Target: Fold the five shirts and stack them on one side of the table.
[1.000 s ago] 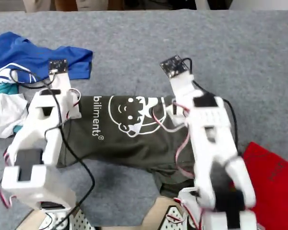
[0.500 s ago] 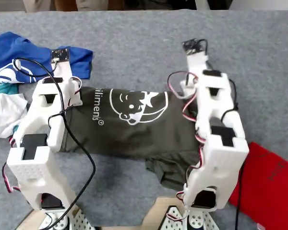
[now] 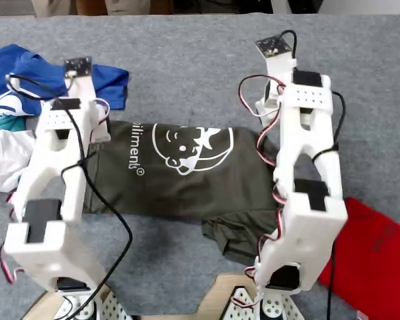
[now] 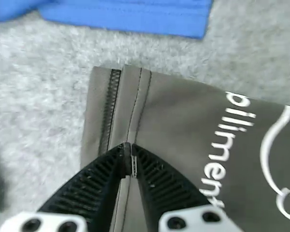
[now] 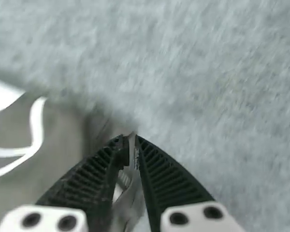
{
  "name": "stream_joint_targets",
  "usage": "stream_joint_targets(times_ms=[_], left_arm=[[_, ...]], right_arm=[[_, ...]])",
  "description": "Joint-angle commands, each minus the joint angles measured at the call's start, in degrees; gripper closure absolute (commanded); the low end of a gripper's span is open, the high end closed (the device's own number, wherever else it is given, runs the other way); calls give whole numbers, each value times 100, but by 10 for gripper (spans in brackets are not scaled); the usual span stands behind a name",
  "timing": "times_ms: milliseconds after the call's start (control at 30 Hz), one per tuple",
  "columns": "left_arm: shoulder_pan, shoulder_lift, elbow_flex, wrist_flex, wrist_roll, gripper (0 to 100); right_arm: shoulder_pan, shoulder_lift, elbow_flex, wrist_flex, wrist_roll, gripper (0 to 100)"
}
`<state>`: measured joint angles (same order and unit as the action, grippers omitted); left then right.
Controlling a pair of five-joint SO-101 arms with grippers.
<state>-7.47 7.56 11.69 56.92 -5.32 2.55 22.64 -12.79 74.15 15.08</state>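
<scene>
A dark olive shirt [image 3: 187, 177] with a white print lies partly folded across the middle of the grey table. My left gripper [image 4: 129, 159] is shut on the hem of the olive shirt [image 4: 174, 125] at its left end, under the left arm [image 3: 67, 133]. My right gripper [image 5: 130, 150] is shut on the olive shirt's [image 5: 48, 145] far right edge, beneath the right arm [image 3: 300, 127]. One sleeve [image 3: 237, 237] sticks out at the front. A blue shirt [image 3: 33, 80] and a white shirt [image 3: 3, 157] lie at the far left, a red shirt [image 3: 373, 253] at the front right.
The blue shirt's hem [image 4: 135, 14] lies just beyond the olive shirt's left end. Open grey table [image 3: 200, 60] stretches behind the olive shirt. The arm bases [image 3: 227, 300] stand at the table's front edge.
Both arms have stretched toward the back of the table, pulling the olive shirt's far edge back and flattening it. The printed panel now lies smoother and more rectangular.
</scene>
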Motion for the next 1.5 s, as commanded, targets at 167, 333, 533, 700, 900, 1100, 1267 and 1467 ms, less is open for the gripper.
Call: stream_joint_targets(times_ms=[167, 333, 533, 700, 900, 1100, 1267, 1467], left_arm=[[53, -1358, 747, 141, 44, 981], [26, -892, 2013, -2171, 53, 981], [44, 163, 1960, -3771, 53, 981], [44, 453, 1284, -3464, 53, 981], [18, 576, 1196, -3402, 53, 981], [35, 514, 1090, -3376, 53, 981], [-149, 101, 396, -2365, 53, 981], [-396, -22, -686, -765, -44, 980]], right_arm=[[-787, -1604, 1560, 105, -510, 961], [-945, -1446, 2695, -1521, -589, 961], [-514, 13, 2246, -2382, -571, 961], [-110, 866, 980, -2163, -589, 961], [-66, 1226, 154, -1767, -571, 962], [-215, 497, 92, -571, -554, 960], [-198, -453, 646, -290, -545, 960], [-171, -2141, 2114, -290, 158, 960]])
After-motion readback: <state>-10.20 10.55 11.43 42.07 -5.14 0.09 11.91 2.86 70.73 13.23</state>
